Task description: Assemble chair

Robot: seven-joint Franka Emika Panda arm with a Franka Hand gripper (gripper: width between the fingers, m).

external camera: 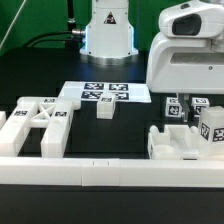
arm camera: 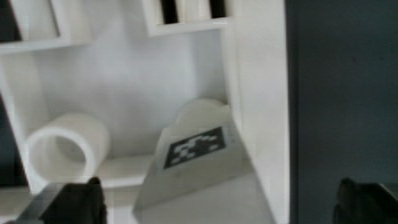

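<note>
Between my fingertips (arm camera: 71, 203), closest to the wrist camera, there is only open space: my gripper (arm camera: 217, 203) is spread wide and grips nothing. Just beyond that gap, roughly midway between the two tips, sits a tagged chair part (arm camera: 199, 150), a white wedge-like piece whose black-and-white tag faces the wrist. Its long axis appears to run away from me, crosswise to the line joining my fingertips, with the narrow end pointing toward the slotted slab (arm camera: 107, 60) farther off. I judge that a straight descent would bracket its broad end. Beside it, toward one fingertip, lies a rounded white part (arm camera: 68, 152); whether it touches the slab I cannot tell. In the exterior view this chair cluster (external camera: 178, 142) sits on that view's right, beneath my hand. Farther off lie a small cube (external camera: 104, 111), the marker board (external camera: 105, 93) and, well apart on that view's left, loose frame pieces (external camera: 40, 125).
</note>
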